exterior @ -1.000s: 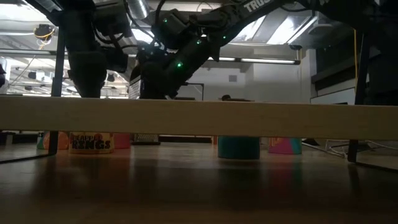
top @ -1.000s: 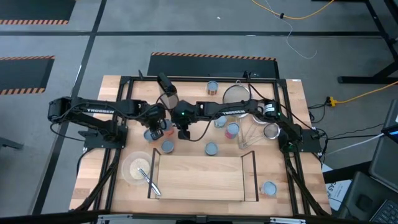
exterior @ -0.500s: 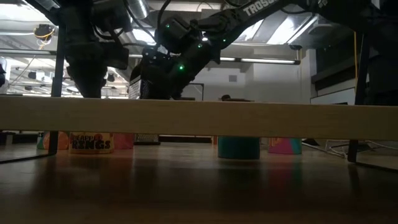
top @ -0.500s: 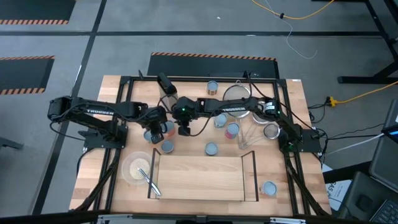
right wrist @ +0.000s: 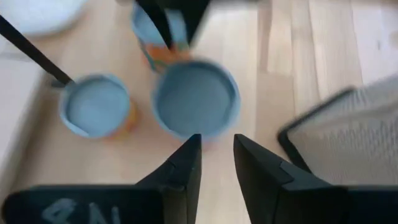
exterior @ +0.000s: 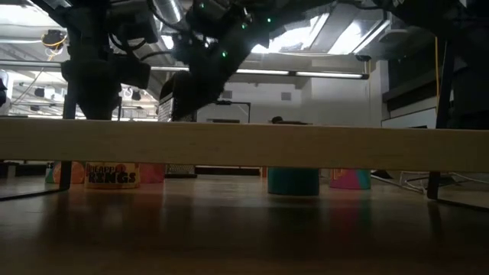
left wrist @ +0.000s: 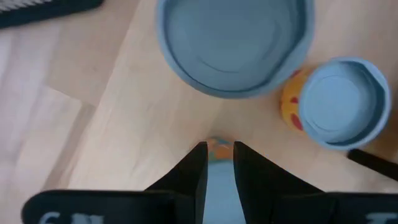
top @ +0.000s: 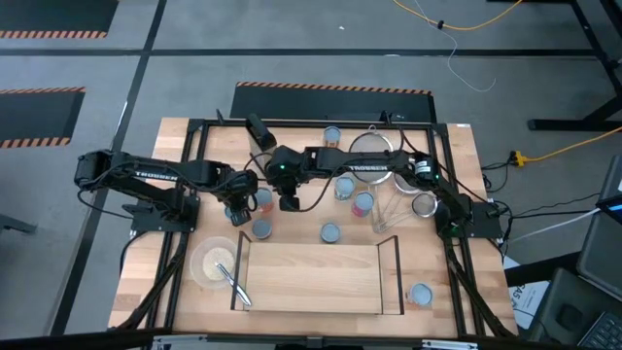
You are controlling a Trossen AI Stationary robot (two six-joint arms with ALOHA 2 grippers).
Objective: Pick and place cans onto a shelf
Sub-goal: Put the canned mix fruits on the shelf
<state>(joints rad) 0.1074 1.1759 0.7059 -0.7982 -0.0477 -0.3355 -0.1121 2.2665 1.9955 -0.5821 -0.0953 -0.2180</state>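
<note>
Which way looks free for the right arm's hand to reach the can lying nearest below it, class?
Probably from straight above: the right hand hangs over that can with nothing between. The left hand and another can crowd close beside it, though.

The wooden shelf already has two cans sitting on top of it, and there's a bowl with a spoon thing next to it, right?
Not quite. The high view shows the shelf with nothing on top; the cans stand on the table around it. The bowl with a utensil is indeed beside the shelf.

Eight cans (top: 330, 232), one shelf (top: 311, 277), three wire strainers (top: 370, 147), one pale bowl (top: 210, 261), two robot arms (top: 146, 177)
</note>
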